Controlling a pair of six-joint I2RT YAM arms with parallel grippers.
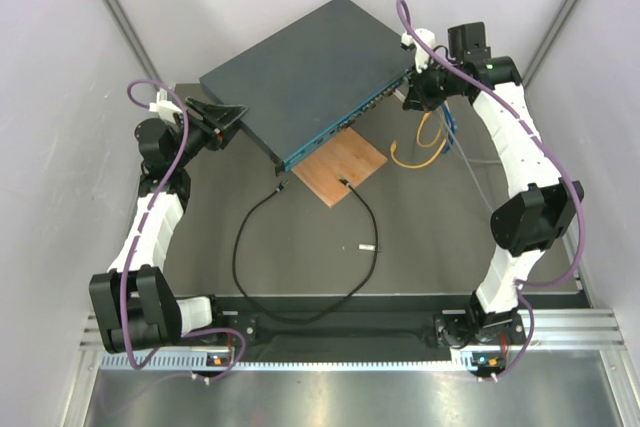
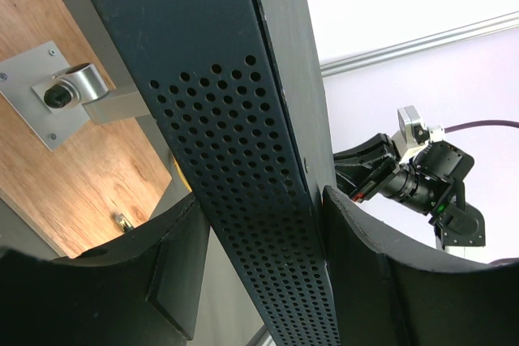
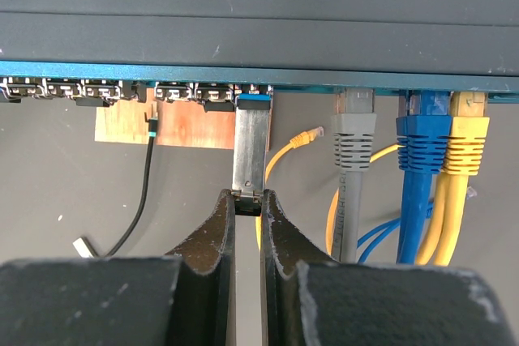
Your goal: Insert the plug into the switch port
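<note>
The dark blue-grey switch (image 1: 300, 72) lies at the back, its teal port row (image 3: 186, 91) facing the front right. My left gripper (image 1: 232, 119) grips its perforated left side (image 2: 243, 160), one finger on each face. My right gripper (image 3: 248, 200) is shut on the tail of a silver module (image 3: 250, 147) whose blue end sits at a port (image 3: 253, 101). The thin black cable (image 1: 240, 247) lies loose on the table. One plug (image 1: 283, 187) lies just below the switch's front. The other end rests on the board; it also shows in the right wrist view (image 3: 151, 123).
A brown square board (image 1: 345, 165) lies under the switch's front edge. Grey (image 3: 353, 139), blue (image 3: 423, 143) and yellow (image 3: 466, 143) cables are plugged in at the right, and loose yellow cable (image 1: 415, 155) lies beneath. A small silver-black stick (image 1: 367, 247) lies on the table.
</note>
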